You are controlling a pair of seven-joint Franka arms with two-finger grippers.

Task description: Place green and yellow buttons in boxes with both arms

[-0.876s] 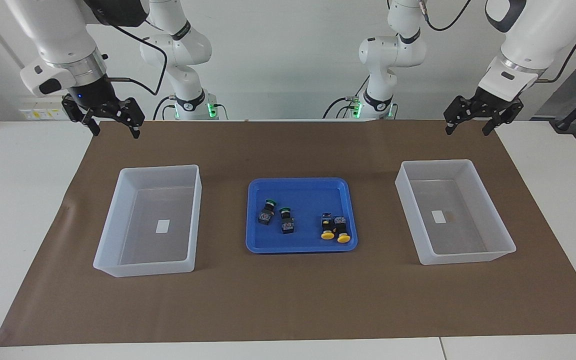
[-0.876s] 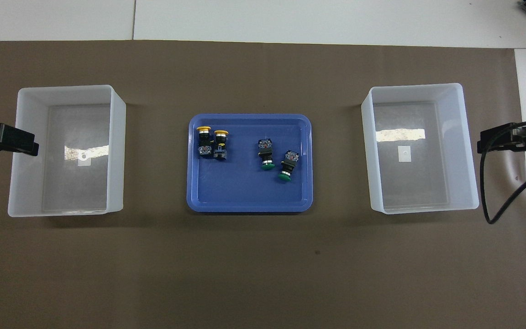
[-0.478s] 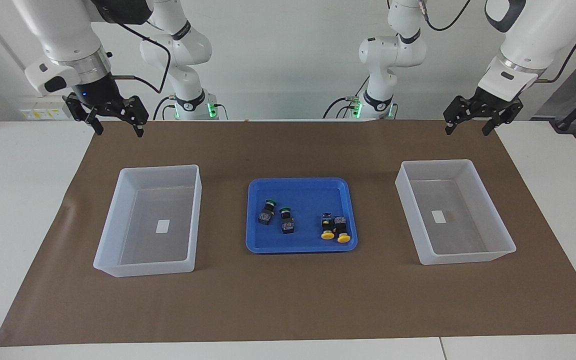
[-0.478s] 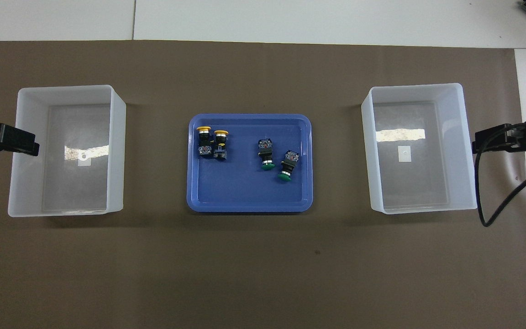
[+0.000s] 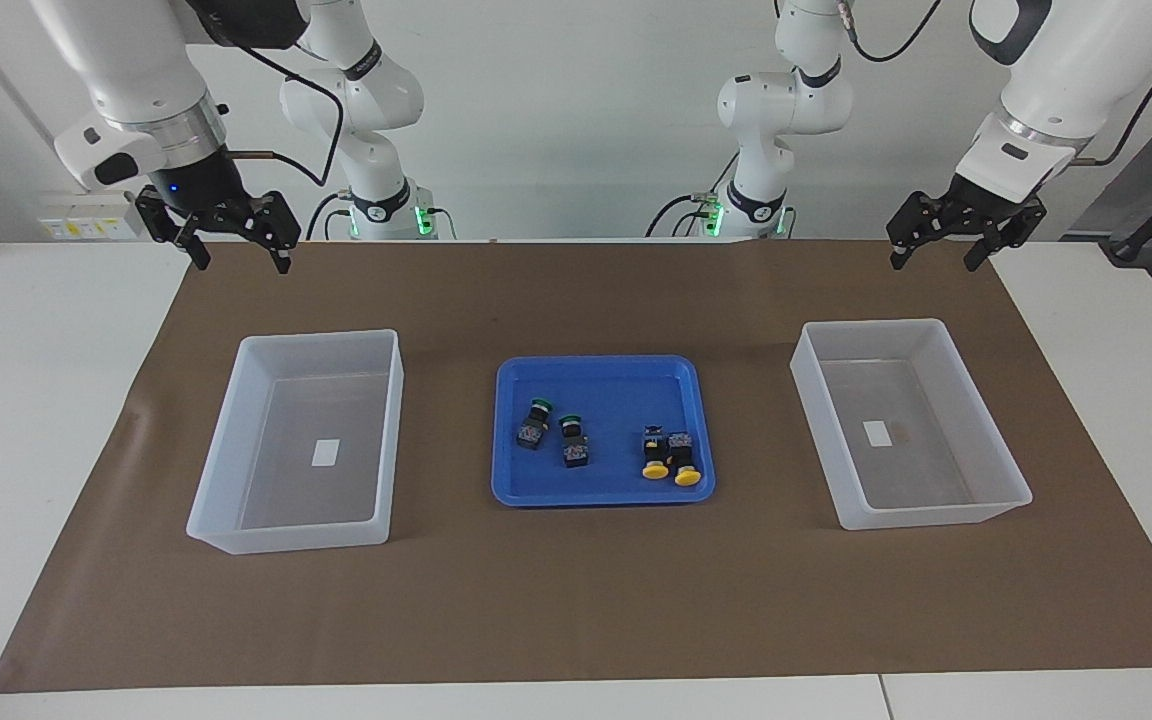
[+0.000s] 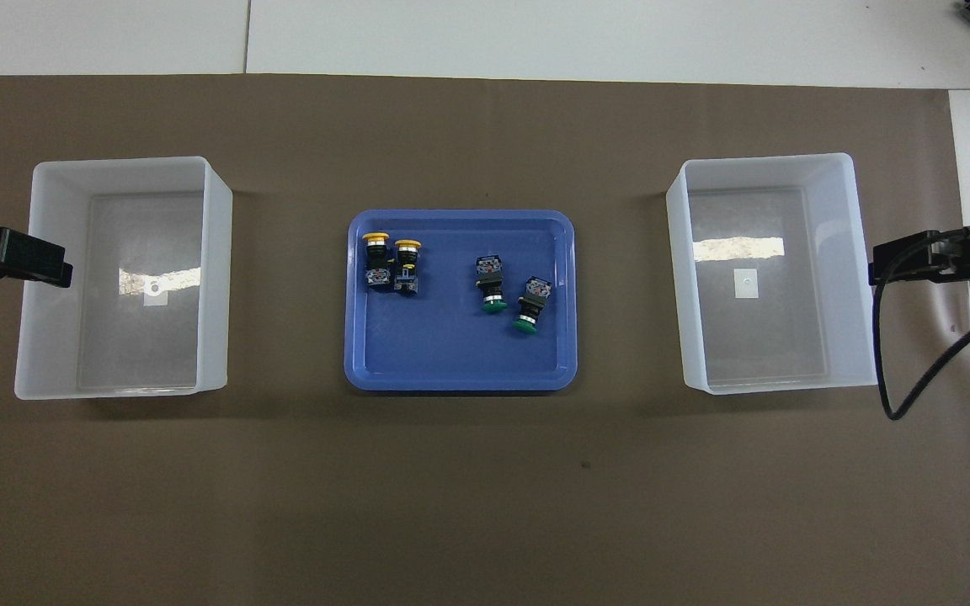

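Observation:
Two green buttons and two yellow buttons lie in a blue tray at the middle of the brown mat. In the overhead view the yellow pair lies toward the left arm's end of the tray and the green pair toward the right arm's end. My right gripper hangs open and empty above the box at its end of the mat. My left gripper hangs open and empty in the same way.
An empty translucent box stands beside the tray toward the right arm's end, another toward the left arm's end. Two slimmer white arms with green-lit bases stand at the robots' edge.
My right gripper has shifted slightly toward the table's middle. My left gripper and the buttons have not moved.

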